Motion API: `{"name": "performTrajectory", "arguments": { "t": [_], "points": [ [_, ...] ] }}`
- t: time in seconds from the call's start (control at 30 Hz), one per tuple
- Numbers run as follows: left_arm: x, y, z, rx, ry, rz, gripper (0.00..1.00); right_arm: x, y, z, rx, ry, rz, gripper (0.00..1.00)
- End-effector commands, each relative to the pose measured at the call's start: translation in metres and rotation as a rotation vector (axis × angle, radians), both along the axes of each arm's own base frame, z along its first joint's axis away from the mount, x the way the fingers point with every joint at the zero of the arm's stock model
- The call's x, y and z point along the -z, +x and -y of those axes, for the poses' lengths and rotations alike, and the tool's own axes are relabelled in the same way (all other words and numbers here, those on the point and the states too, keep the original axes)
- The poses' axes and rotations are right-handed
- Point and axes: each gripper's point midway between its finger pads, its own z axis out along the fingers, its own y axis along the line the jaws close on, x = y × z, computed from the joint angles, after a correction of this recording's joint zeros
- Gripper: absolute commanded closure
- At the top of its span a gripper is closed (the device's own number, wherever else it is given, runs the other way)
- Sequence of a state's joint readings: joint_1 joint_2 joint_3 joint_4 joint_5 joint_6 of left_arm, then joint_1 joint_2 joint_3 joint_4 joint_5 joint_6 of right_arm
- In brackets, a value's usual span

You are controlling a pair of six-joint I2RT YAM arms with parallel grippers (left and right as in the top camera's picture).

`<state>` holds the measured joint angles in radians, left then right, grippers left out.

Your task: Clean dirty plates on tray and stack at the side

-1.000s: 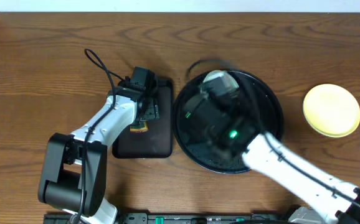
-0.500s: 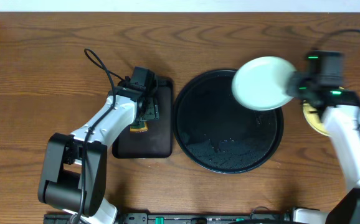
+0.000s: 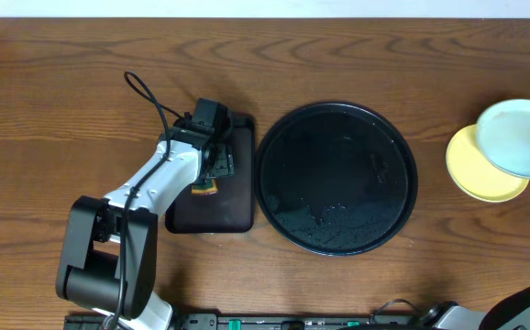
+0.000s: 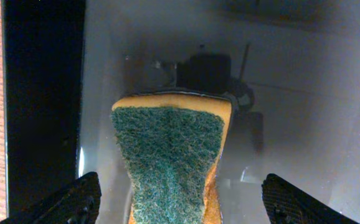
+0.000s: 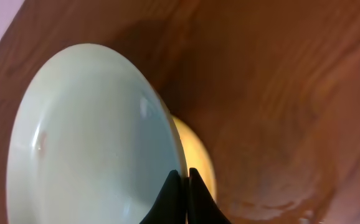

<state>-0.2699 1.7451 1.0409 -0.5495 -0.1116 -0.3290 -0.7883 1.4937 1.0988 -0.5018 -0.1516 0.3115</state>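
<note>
The wooden counter takes up most of my overhead view. The round black tray sits mid-counter with no plate on it, only wet patches on its gloss. The smaller rectangular tray lies just beside it on the left.

The yellow plate rests on the counter well to the right of the round tray. The mint plate overlaps its far right part. I cannot tell whether the two are touching, and I see no third plate.

The right end effector is pinched tight on the mint plate's rim, with the plate hanging tilted from that one edge. I judge these plates light, stiff plastic and probably slick when wet. A rim pinch should carry it, but the plate could pivot or slip in the grip, so I would level it low over the yellow one before letting go.

The stack sits close to the counter's right edge, at the limit of my overhead view, which leaves little margin there. The middle of the counter is taken up by the round tray.

The sponge lies scrubber-up in the small tray. The left end effector is spread wide over it, holding nothing.
</note>
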Motion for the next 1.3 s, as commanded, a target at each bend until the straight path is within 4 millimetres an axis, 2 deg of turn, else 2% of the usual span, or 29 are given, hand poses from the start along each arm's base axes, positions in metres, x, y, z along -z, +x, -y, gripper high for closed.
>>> {"name": "performTrajectory", "arguments": {
  "t": [0.0, 0.27, 0.33, 0.4, 0.43, 0.47, 0.5, 0.53, 0.63, 0.8, 0.83, 0.87, 0.97, 1.07, 1.27],
  "points": [
    [0.001, -0.001, -0.004, -0.009, 0.013, -0.004, 0.17, 0.010, 0.005, 0.005, 0.008, 0.046, 0.007, 0.99],
    [0.001, -0.001, -0.004, -0.009, 0.013, -0.004, 0.17, 0.060, 0.012, -0.004, -0.021, 0.148, -0.076, 0.99],
    [0.001, -0.001, -0.004, -0.009, 0.013, -0.004, 0.17, 0.064, 0.016, -0.011, -0.044, 0.173, -0.072, 0.99],
    [0.001, -0.001, -0.004, -0.009, 0.013, -0.004, 0.17, 0.064, 0.020, -0.016, -0.066, 0.177, -0.067, 0.93],
    [0.001, -0.001, -0.004, -0.009, 0.013, -0.004, 0.16, 0.061, 0.024, -0.021, -0.101, 0.176, -0.056, 0.78],
    [0.001, -0.001, -0.004, -0.009, 0.013, -0.004, 0.17, 0.060, 0.026, -0.023, -0.118, 0.175, -0.050, 0.69],
    [0.001, -0.001, -0.004, -0.009, 0.013, -0.004, 0.17, 0.058, 0.028, -0.025, -0.131, 0.173, -0.044, 0.51],
    [0.001, -0.001, -0.004, -0.009, 0.013, -0.004, 0.17, 0.054, 0.030, -0.027, -0.155, 0.172, -0.034, 0.44],
    [0.001, -0.001, -0.004, -0.009, 0.013, -0.004, 0.17, 0.033, 0.038, -0.040, -0.276, 0.171, -0.002, 0.35],
    [0.001, -0.001, -0.004, -0.009, 0.013, -0.004, 0.17, -0.015, 0.060, -0.089, -0.527, 0.166, 0.027, 0.27],
    [0.001, -0.001, -0.004, -0.009, 0.013, -0.004, 0.17, -0.022, 0.065, -0.101, -0.568, 0.165, 0.018, 0.18],
    [0.001, -0.001, -0.004, -0.009, 0.013, -0.004, 0.16, -0.026, 0.068, -0.111, -0.596, 0.165, 0.013, 0.02],
    [0.001, -0.001, -0.004, -0.009, 0.013, -0.004, 0.17, -0.031, 0.081, -0.145, -0.689, 0.165, 0.007, 0.01],
    [0.001, -0.001, -0.004, -0.009, 0.013, -0.004, 0.17, -0.028, 0.087, -0.170, -0.750, 0.162, -0.017, 0.01],
    [0.001, -0.001, -0.004, -0.009, 0.013, -0.004, 0.17, -0.027, 0.093, -0.197, -0.817, 0.160, -0.024, 0.01]
  ]
}}
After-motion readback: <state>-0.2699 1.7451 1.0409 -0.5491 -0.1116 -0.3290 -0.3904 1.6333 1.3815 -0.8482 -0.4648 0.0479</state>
